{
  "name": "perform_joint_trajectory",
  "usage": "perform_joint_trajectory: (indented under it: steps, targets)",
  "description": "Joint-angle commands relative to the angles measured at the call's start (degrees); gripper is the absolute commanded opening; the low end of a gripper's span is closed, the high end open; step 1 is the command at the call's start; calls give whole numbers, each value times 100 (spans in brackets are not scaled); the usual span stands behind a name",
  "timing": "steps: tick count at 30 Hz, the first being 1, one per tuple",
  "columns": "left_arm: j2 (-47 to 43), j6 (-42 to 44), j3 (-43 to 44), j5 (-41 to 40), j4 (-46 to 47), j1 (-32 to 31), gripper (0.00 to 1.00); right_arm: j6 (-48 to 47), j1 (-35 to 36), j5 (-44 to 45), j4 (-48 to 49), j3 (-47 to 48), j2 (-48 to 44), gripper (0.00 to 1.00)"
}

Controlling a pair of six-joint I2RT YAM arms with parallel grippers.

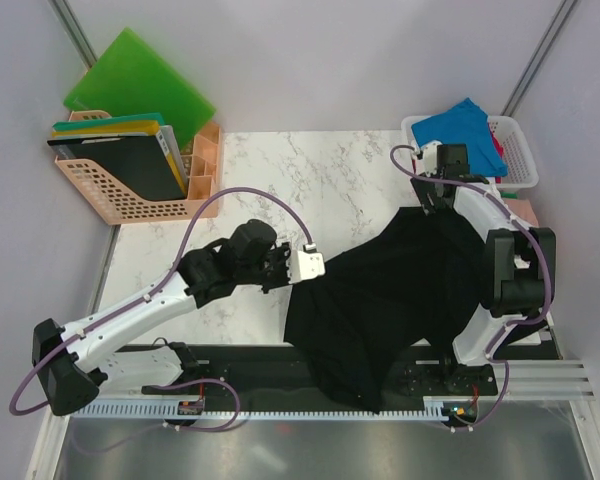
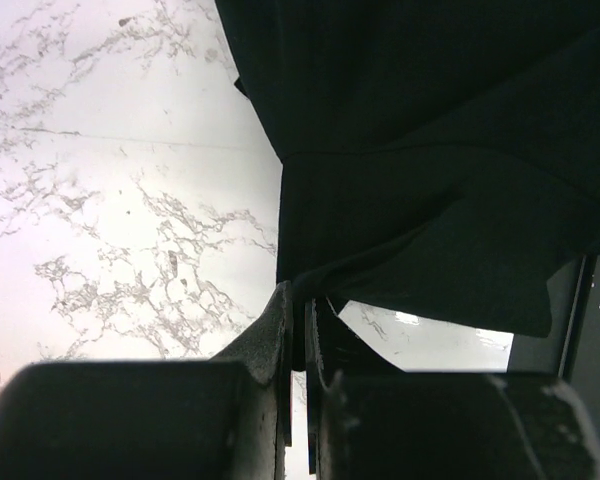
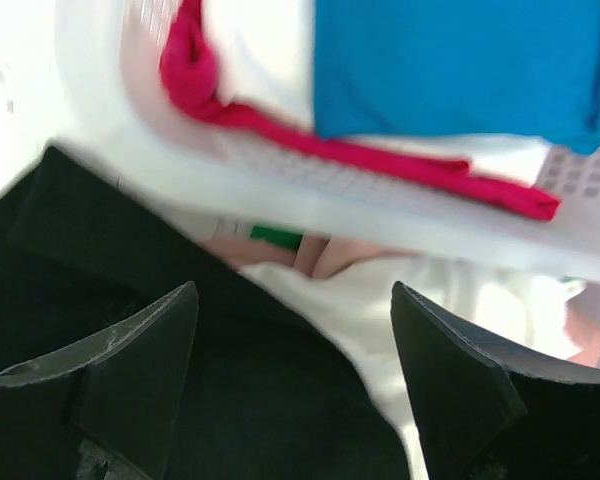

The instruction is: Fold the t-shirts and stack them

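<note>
The black t-shirt [image 1: 400, 290] lies crumpled across the centre and right of the top view, on the marble table [image 1: 280, 170]. Its lower part hangs over the table's near edge at the bottom of the frame. It is not laid flat, so the step in hand looks like spreading this shirt out before any fold is made.

The left gripper [image 2: 300, 305] has its fingers pressed together on a fold at the shirt's left edge, in the lower middle of its wrist view. The right gripper [image 3: 292, 295] is spread wide and holds nothing. It hovers over the shirt's upper right corner, close beside the white basket [image 1: 520, 150]. That basket sits in the upper right of the top view and holds a blue t-shirt [image 1: 465, 125] and a pink t-shirt [image 3: 220, 95] (the right wrist view is blurred, so finer detail there is uncertain).

Next, the right jaws probably need to drop onto the black cloth below them and close on an edge only. They must stay clear of the basket rim. Then both arms can draw the shirt taut and flat.
</note>
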Motion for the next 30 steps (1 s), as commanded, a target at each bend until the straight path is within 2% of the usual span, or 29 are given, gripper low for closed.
perform_joint_trajectory:
  steps: [1, 5, 15, 16, 17, 18, 19, 21, 30]
  targets:
    - [-137, 26, -85, 10, 333, 70, 2, -119, -71, -194, -131, -404, -533, 85]
    - [12, 8, -94, 159, 421, 62, 2, -268, -228, -134, -175, -581, -728, 86]
    - [118, -53, 99, 292, 412, 62, 2, -339, -458, -133, -254, -370, -289, 85]
    - [109, -44, 73, 283, 412, 62, 2, -322, -458, -142, -254, -361, -253, 81]
    - [109, -44, 64, 283, 421, 62, 2, -287, -458, -186, -254, -361, -183, 73]
    - [109, -44, 47, 274, 412, 62, 2, -260, -458, -247, -254, -361, -157, 59]
    - [101, -36, 29, 257, 421, 62, 2, -234, -449, -282, -254, -361, -148, 31]
    - [118, -44, -15, 265, 412, 62, 2, -172, -449, -327, -246, -361, -130, 0]
    - [311, -18, -33, 371, 500, 62, 2, -251, -458, -485, -263, -502, -665, 0]
